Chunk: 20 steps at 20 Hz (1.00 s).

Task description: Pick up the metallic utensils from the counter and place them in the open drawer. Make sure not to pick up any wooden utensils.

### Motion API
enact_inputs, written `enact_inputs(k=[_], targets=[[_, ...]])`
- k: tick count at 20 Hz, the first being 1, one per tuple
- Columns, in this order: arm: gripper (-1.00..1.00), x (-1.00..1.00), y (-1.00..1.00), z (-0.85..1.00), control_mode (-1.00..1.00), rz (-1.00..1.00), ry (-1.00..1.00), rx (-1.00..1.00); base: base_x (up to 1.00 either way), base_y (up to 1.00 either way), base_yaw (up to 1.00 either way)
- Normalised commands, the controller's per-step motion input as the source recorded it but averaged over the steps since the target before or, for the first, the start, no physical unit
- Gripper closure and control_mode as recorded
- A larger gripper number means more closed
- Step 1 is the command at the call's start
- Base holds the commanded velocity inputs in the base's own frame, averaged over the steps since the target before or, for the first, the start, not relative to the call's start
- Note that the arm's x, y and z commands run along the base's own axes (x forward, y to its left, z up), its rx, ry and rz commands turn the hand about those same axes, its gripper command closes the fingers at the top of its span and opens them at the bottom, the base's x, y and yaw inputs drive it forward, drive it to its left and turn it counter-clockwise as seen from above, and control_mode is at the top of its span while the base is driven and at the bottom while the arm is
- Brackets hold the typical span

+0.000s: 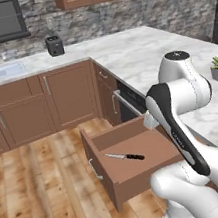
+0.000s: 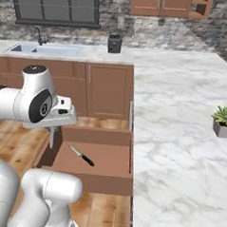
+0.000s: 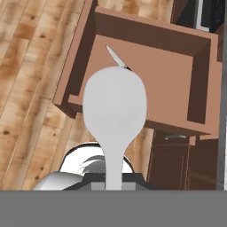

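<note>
My gripper (image 2: 54, 125) is shut on the handle of a grey metal spoon (image 3: 114, 105), which hangs bowl-down over the left part of the open drawer (image 1: 127, 180). In the right base view the spoon (image 2: 51, 138) shows as a thin grey rod below the hand, above the drawer's (image 2: 97, 183) left wall. A knife (image 1: 124, 156) with a silver blade and black handle lies flat on the drawer floor; it is also seen in the right base view (image 2: 82, 156) and partly behind the spoon's bowl in the hand view (image 3: 113, 55). The wooden utensils are out of view.
The white marble counter (image 2: 182, 115) runs along the right and back. On it stand a potted plant (image 2: 224, 120) and a dark toaster (image 2: 114, 43), with a sink (image 2: 43, 49) at the back left. Wooden floor lies left of the drawer.
</note>
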Motion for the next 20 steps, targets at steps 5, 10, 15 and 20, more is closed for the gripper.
enact_inputs(k=[5,10,15,20], targets=[[1.0,0.0,0.0,0.0,1.0,0.0,0.0,0.0,0.34,-0.09,0.14],[1.0,0.0,0.0,0.0,1.0,0.0,0.0,0.0,0.26,-0.14,0.03],[1.0,0.0,0.0,0.0,1.0,0.0,0.0,0.0,-0.21,-0.13,0.0],[1.0,0.0,0.0,0.0,1.0,0.0,0.0,0.0,-0.02,-0.03,0.0]])
